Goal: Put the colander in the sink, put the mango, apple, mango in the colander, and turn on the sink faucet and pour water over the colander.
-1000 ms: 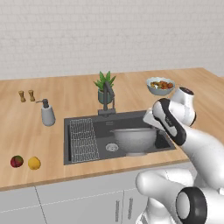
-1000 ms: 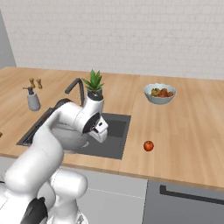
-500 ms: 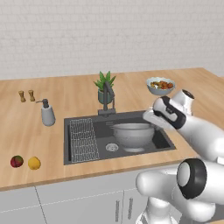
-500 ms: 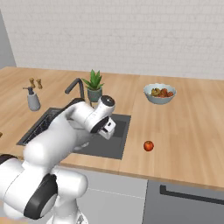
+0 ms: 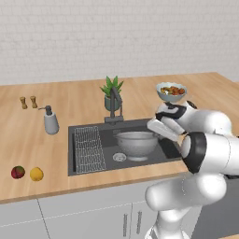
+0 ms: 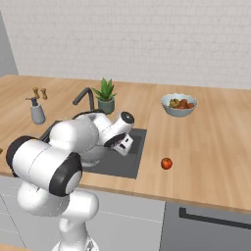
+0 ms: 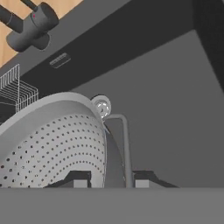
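Now, left base view: colander (image 5: 137, 144) sits in the sink (image 5: 88, 168), at 3 o'clock of the drain, having come down from half a second ago; gripper (image 5: 158, 131) is at its 3 o'clock rim. Step one looks nearly done, pending release. Faucet (image 5: 115, 103) and plant (image 5: 112, 89) at 12, wire rack (image 5: 88, 148) at 9, two fruits (image 5: 27, 173) far at 8 on the counter. Right base view: arm hides the colander; apple (image 6: 166, 163) at 3 o'clock of the sink, fruit bowl (image 6: 179, 105) at 1. Hand view: fingers (image 7: 142, 179) pinch the colander's side handle (image 7: 124, 131), with a clear gap between them; faucet base at 11, nothing blocking retreat.
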